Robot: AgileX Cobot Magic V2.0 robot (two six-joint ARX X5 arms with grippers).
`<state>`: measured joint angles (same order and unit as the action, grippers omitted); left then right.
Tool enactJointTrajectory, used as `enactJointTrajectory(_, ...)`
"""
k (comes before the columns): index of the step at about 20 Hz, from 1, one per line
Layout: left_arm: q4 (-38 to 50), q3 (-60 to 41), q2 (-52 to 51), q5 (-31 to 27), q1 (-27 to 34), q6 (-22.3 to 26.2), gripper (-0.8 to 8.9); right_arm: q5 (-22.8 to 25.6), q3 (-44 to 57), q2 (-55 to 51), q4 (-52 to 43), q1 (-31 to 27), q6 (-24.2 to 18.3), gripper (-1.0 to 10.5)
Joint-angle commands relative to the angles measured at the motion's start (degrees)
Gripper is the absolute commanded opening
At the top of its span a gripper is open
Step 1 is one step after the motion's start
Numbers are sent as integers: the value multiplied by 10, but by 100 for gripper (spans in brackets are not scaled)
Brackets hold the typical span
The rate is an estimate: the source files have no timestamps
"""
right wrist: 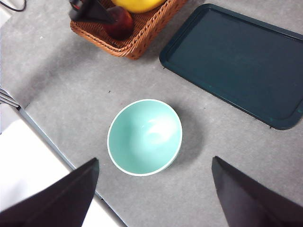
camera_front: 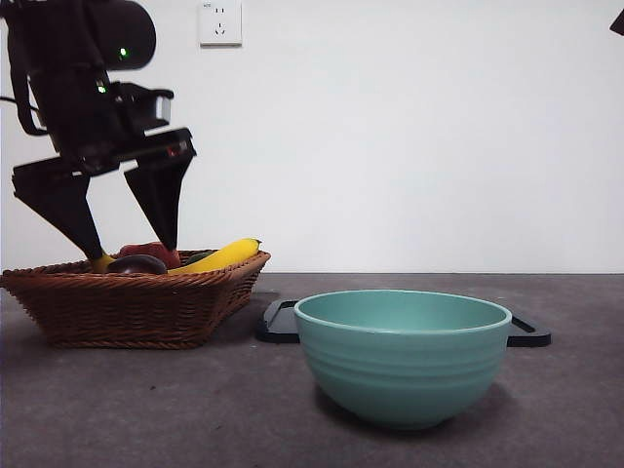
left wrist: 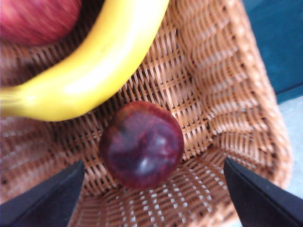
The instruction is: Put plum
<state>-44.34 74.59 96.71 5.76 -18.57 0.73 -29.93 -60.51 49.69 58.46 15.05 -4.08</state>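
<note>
Woven brown wicker is forming the basket [camera_front: 127, 307], a shallow open tray-like shape with flared walls, sitting on the grey matte counter [camera_front: 195, 409]. Lying on the basket floor near one wall is the plum [left wrist: 141, 144]: smooth, glossy, dark purple-maroon with a small highlight on the skin. It is looking close to round, so no long axis or pointing direction can be told. A yellow banana [left wrist: 90, 71], curved and smooth, is lying just beside the plum, not clearly touching it; a red apple-like fruit [left wrist: 38, 19] is sitting beyond the banana.

The left tool [camera_front: 125, 249] is hanging over the basket with its two black tapered jaws spread wide, tips dipping to about rim level on either side of the plum. In the left wrist view both jaws are standing well clear of the fruit; nothing is being gripped or touched.

The right tool [right wrist: 154, 189] is hovering high above the counter, jaws parted wide and empty, looking down on a mint-green bowl [right wrist: 144, 137], round, smooth, faintly ribbed on the outside in the front view. The bowl is standing empty, apart from the basket. A dark teal rectangular tray [right wrist: 236, 61] with rounded corners and a low rim is lying flat behind the bowl, beside the basket
</note>
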Motion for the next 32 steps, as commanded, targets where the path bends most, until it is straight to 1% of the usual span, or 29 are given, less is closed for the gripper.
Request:
enactJointTrajectory(1,8,12,27,-2,-3,1,459,-1,-11,4,-3,3,5,382)
enactJointTrajectory(6,30,12,54,-3,-3,3,459,-1,-11,4,-4,3,5,382)
enactJointTrajectory(12,35,12,75,-3,-3,3,458,-1,-11,4,-4,3,5,382)
enactJointTrajectory(13,36,12,75,-3,-3,3,443,-1,-11,4,-5,3,5,382)
enactJointTrajectory(17,37,12,75,-3,-3,2,290,-1,-11,4,-6,3,5,381)
enactJointTrajectory(18,37,12,75,-3,-3,2,267,-1,-11,4,-6,3,5,382)
enactJointTrajectory(23,30,17,71,-2,-3,1,267,-1,-11,4,-7,3,5,382)
enactJointTrajectory(28,32,30,6,-2,-14,-4,267,-1,-11,4,-10,3,5,382)
enactJointTrajectory(32,21,47,-78,10,-48,-4,267,-1,-11,4,-10,3,5,382)
